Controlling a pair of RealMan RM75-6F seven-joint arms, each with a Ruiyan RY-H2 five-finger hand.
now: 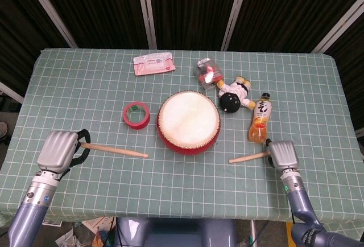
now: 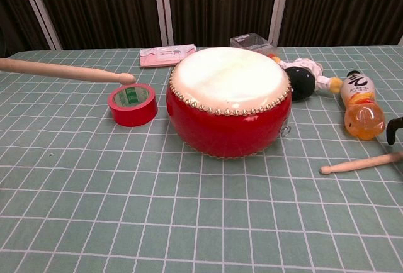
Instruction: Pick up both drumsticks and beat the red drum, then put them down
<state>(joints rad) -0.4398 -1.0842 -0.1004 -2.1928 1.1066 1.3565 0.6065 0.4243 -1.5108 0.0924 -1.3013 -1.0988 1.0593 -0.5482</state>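
- Red drum (image 1: 188,122) stands mid-desk (image 1: 85,87), white skin up.
- Left hand (image 1: 58,151), left of drum, fingers closed round left drumstick (image 1: 114,149); stick raised off the cloth, tip toward drum.
- Right hand (image 1: 282,154), right of drum, fingers partly open round right drumstick (image 1: 248,157); tip rests on the cloth.
- Red tape roll (image 1: 136,114) just left of drum; orange bottle (image 1: 260,118) to its right.

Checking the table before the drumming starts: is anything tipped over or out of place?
The orange drink bottle lies on its side next to the right robot hand, close to the right drumstick. The doll also lies flat. The red drum sits upright.
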